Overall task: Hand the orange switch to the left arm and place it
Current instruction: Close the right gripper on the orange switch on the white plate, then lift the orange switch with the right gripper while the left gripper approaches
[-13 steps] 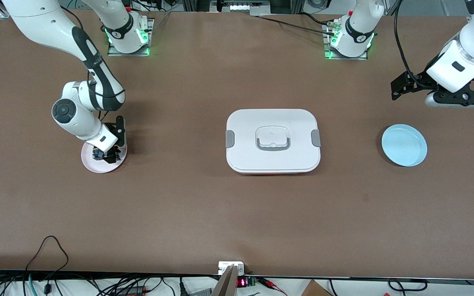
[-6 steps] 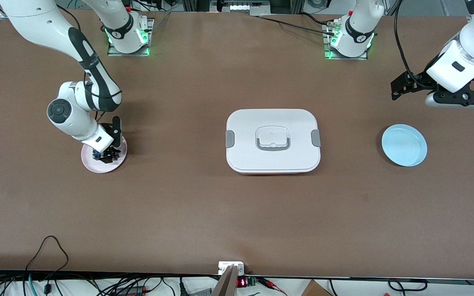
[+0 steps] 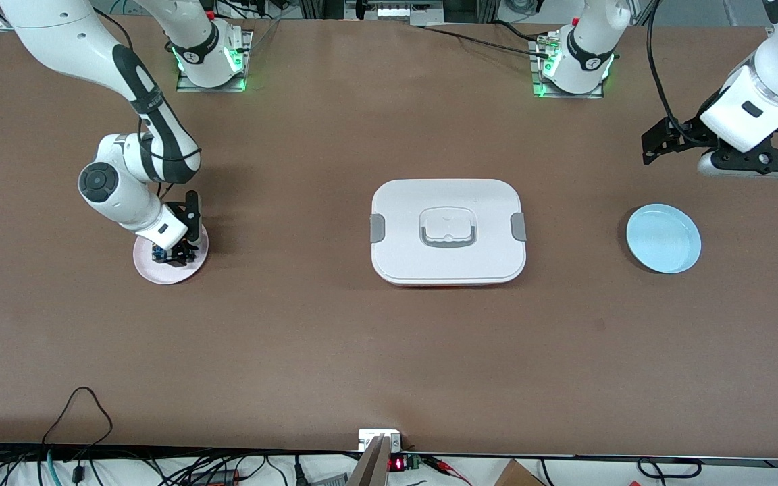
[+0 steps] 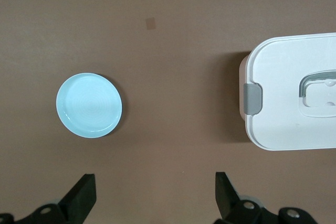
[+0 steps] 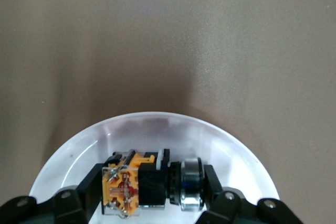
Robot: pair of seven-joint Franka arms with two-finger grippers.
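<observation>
The orange switch (image 5: pixel 149 183), with an orange block, a black body and a metal ring, lies on its side on a small white plate (image 5: pixel 157 124) toward the right arm's end of the table. My right gripper (image 5: pixel 156 188) is down on that plate (image 3: pixel 159 273), closing on the switch, one finger at each end. In the front view the right gripper (image 3: pixel 174 255) hides most of the switch. The white box (image 3: pixel 448 202) stands mid-table. My left gripper (image 4: pixel 156 198) is open and empty, waiting high over the table at the left arm's end (image 3: pixel 760 162).
A light-blue plate (image 3: pixel 663 238) lies empty between the box and the left arm's end of the table; it also shows in the left wrist view (image 4: pixel 90 105), with the box's clip end (image 4: pixel 294 77) beside it. Cables run along the table's near edge.
My right arm's wrist has shifted slightly toward its own end of the table, with the gripper staying on the plate. The left arm has not moved.
</observation>
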